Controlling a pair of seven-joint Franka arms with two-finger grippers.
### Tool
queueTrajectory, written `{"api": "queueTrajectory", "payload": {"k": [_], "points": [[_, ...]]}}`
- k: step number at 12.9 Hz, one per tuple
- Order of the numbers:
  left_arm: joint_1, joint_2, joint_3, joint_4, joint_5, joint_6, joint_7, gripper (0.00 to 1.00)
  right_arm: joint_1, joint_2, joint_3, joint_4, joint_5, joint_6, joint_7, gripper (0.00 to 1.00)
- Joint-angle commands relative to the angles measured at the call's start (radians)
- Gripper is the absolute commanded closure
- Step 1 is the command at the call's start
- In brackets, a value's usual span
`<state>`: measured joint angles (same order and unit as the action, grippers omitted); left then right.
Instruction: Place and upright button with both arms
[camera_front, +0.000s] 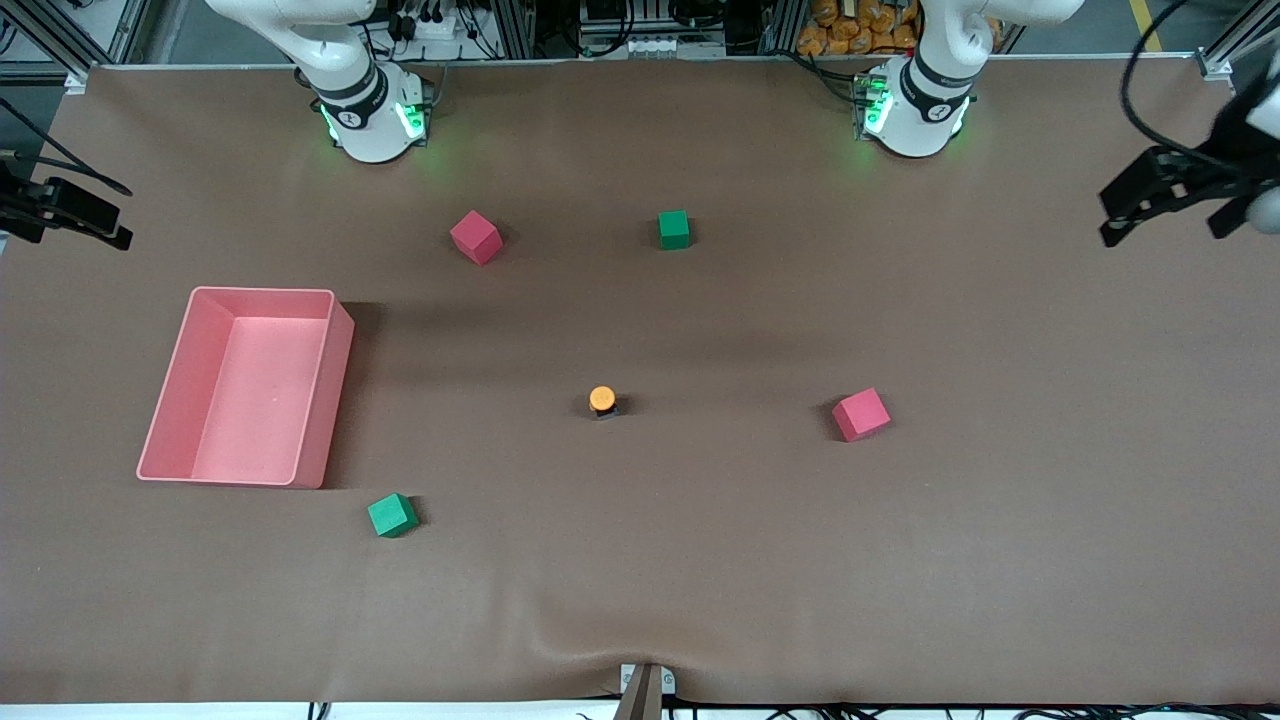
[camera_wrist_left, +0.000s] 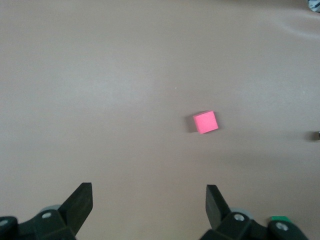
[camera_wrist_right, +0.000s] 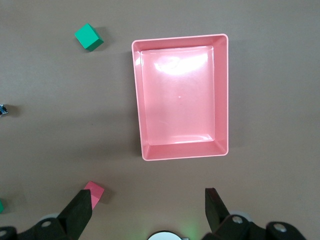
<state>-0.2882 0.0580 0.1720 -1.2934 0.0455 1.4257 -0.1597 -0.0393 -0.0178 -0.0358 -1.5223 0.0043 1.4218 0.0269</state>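
Tools both wide and holding nothing, left tool (camera_wrist_left: 149, 205) up over the bench's (camera_front: 1000, 550) left-arm end, right tool (camera_wrist_right: 149, 210) above the pink tray (camera_wrist_right: 222, 95); orange button (camera_front: 602, 399) already stands cap-up mid-bench, clear of both, so little looks left.

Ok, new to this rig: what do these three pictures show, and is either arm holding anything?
Two robot arms stand at a brown table. One picture looks down from across it; the other two come from cameras on the wrists. The left gripper hangs open over the left arm's end, above a red cube. The right gripper hangs open near the empty pink bin. Neither holds anything. The orange button stands untouched mid-table, among another red cube and two green cubes.
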Motion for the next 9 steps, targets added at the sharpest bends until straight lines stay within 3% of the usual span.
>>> {"api": "queueTrajectory", "payload": {"k": [1, 3, 7, 9], "points": [[0.179, -0.029, -0.161, -0.044, -0.016, -0.008, 0.019, 0.0, 0.009, -0.019, -0.004, -0.015, -0.012, 0.012, -0.001, 0.0], [0.265, -0.061, -0.23, -0.111, -0.018, -0.005, 0.023, 0.0, 0.009, -0.019, -0.003, -0.015, -0.01, 0.012, -0.001, 0.0], [0.299, -0.187, -0.259, -0.314, -0.018, 0.059, 0.051, 0.0, 0.009, -0.019, -0.003, -0.015, -0.009, 0.012, -0.001, 0.0], [0.297, -0.19, -0.255, -0.316, -0.021, 0.056, 0.054, 0.0, 0.01, -0.019, -0.003, -0.015, -0.009, 0.016, -0.001, 0.0]]}}
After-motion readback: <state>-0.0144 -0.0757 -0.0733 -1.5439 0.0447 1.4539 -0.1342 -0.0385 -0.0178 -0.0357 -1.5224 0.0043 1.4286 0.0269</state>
